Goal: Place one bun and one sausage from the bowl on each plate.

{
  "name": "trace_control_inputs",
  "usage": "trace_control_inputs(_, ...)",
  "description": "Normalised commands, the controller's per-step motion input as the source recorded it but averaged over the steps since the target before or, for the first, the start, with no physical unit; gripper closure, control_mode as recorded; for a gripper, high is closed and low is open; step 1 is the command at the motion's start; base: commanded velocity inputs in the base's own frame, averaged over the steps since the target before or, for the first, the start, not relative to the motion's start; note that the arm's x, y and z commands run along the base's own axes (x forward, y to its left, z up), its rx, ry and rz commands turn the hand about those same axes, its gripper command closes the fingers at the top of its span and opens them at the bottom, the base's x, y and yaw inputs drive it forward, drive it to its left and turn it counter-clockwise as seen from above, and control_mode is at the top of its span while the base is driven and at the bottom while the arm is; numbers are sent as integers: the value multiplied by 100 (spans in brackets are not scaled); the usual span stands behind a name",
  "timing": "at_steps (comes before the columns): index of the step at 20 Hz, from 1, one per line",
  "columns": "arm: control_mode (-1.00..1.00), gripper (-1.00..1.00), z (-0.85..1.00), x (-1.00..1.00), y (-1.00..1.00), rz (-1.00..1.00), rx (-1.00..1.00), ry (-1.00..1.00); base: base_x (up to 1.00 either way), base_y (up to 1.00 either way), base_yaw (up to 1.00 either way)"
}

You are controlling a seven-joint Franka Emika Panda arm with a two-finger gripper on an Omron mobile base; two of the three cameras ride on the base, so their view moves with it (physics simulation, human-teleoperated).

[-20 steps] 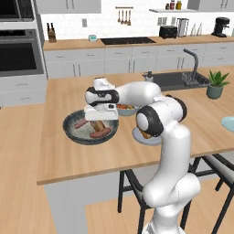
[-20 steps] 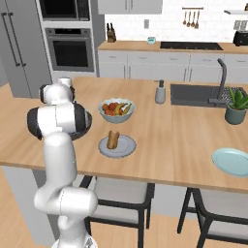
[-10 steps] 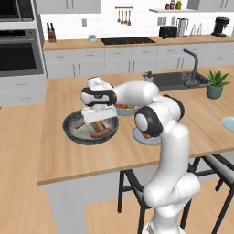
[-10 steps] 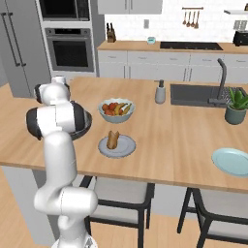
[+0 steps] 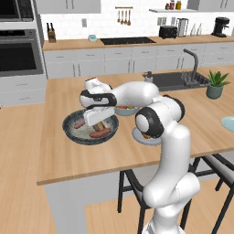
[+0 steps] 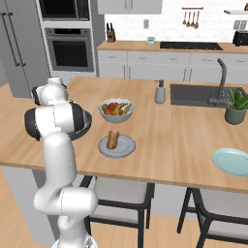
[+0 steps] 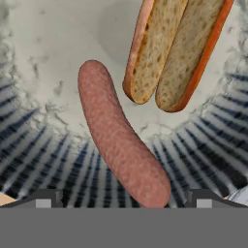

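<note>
The gripper [image 5: 98,122] has dropped lower into the bowl [image 5: 73,132], jaws spread wide astride a sausage [image 7: 121,138]; a split bun [image 7: 177,48] lies just beyond.

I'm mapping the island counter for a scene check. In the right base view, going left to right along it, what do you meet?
Dark bowl → fruit bowl → soap dispenser → sink faucet → potted plant.
</note>
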Motion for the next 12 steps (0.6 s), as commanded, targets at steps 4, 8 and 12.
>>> trace_control_inputs(4,-100,-100,-3,-8,0,31,21,9,0,0,0)
trace_control_inputs(8,-100,-100,-6,-1,-2,16,2,0,0,0,0)
trace_control_inputs(12,-100,-100,-37,7,0,17,0,0,0,0,0)
